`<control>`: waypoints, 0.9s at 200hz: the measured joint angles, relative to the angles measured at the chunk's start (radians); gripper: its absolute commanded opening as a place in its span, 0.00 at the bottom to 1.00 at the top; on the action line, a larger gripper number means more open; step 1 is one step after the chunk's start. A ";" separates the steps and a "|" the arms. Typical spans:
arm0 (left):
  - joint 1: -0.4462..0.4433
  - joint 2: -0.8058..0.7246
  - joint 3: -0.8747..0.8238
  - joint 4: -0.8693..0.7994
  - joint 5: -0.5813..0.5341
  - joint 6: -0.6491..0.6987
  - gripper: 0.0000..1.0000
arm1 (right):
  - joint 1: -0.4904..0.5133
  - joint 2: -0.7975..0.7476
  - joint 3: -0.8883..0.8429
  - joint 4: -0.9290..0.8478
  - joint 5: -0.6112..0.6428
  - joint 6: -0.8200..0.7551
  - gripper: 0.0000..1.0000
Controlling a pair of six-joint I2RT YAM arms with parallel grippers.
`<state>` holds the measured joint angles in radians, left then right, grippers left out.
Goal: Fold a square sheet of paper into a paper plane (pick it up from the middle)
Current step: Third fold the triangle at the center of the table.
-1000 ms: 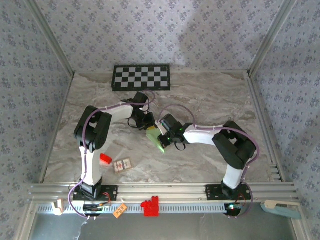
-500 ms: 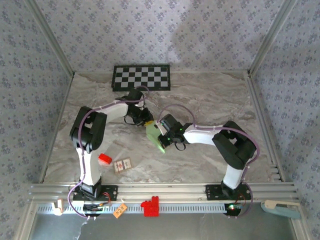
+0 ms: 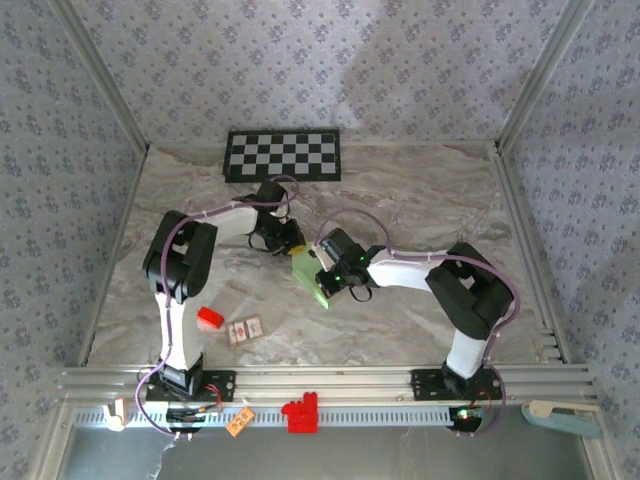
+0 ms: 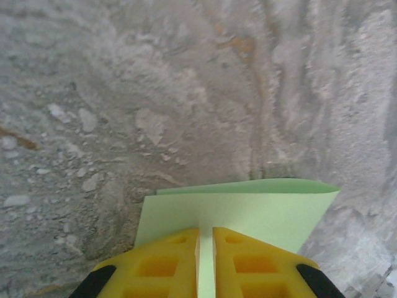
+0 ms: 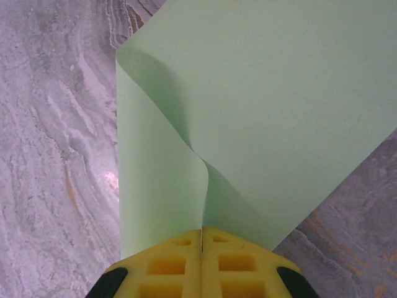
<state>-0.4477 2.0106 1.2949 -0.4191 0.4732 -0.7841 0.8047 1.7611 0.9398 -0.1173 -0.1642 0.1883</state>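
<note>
Just changed: the left arm's elbow has swung out toward the left edge of the table (image 3: 420, 200). Its wrist drew back toward the far edge, then came in again. The sheet of paper (image 5: 279, 93) has hardly shifted.
What that means: looks to me like a re-grip on the far end of the sheet. The fold is being set up rather than finished, and there is no dart shape yet.
Left gripper (image 4: 206, 239): fingers all but together, with a thin strip of the green paper showing through the slit between them, not pinched.
Right gripper (image 5: 202, 239): fingers fully together on a curled fold of the sheet. One layer bends over the other just ahead of the tips.
Paper's place: over the middle of the table, held by the right gripper. I cannot tell whether its near corner rests on the surface.
Edges: one folded edge runs straight in the left wrist view, and the other end is a soft curl, not creased.
Open room: bare marble toward the right edge. The checkerboard panel (image 3: 283, 155) lies at the far edge, and the red block (image 3: 209, 319) sits near the left arm, both well apart from the sheet.
</note>
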 measured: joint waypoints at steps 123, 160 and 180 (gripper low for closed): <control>-0.005 0.002 -0.002 -0.001 -0.002 0.010 0.13 | 0.000 -0.001 0.011 -0.031 -0.007 0.008 0.02; -0.006 0.002 -0.002 -0.001 -0.003 0.010 0.13 | 0.000 0.013 0.027 -0.034 -0.007 0.008 0.02; -0.006 0.002 -0.002 -0.001 -0.003 0.010 0.13 | 0.000 0.021 0.031 -0.034 -0.007 0.008 0.02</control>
<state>-0.4538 2.0129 1.2930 -0.4202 0.4706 -0.7738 0.8047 1.7824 0.9703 -0.1513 -0.1715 0.1959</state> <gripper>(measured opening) 0.127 0.054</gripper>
